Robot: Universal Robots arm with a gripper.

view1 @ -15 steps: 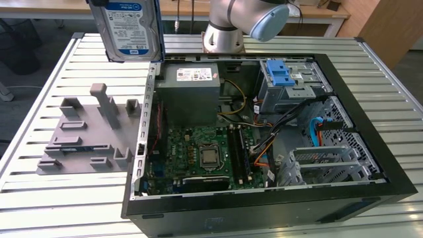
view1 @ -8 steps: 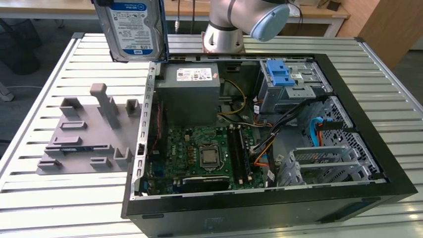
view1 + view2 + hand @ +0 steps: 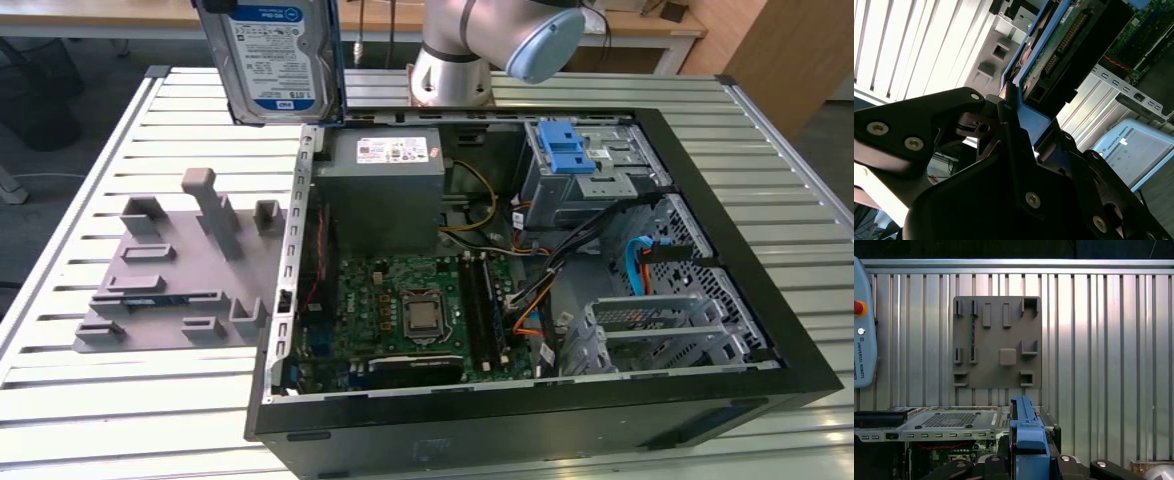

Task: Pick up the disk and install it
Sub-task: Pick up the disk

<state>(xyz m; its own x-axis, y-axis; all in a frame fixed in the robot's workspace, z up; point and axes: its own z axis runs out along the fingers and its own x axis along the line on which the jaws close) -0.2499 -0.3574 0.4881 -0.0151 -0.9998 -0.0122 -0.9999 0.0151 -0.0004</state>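
While the jaws pinch the disk (image 3: 283, 55) aloft, the case (image 3: 534, 418) holds a motherboard (image 3: 387, 300).

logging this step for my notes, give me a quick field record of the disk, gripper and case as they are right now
disk: hard drive, upright, held in the air outside the case, by its far corner at the exterior view's left
gripper: shut on the disk, clamping its blue rail
computer case: open, lying on the slatted table
grey fixture board: on the table beside the case, at the exterior view's left
install: not done
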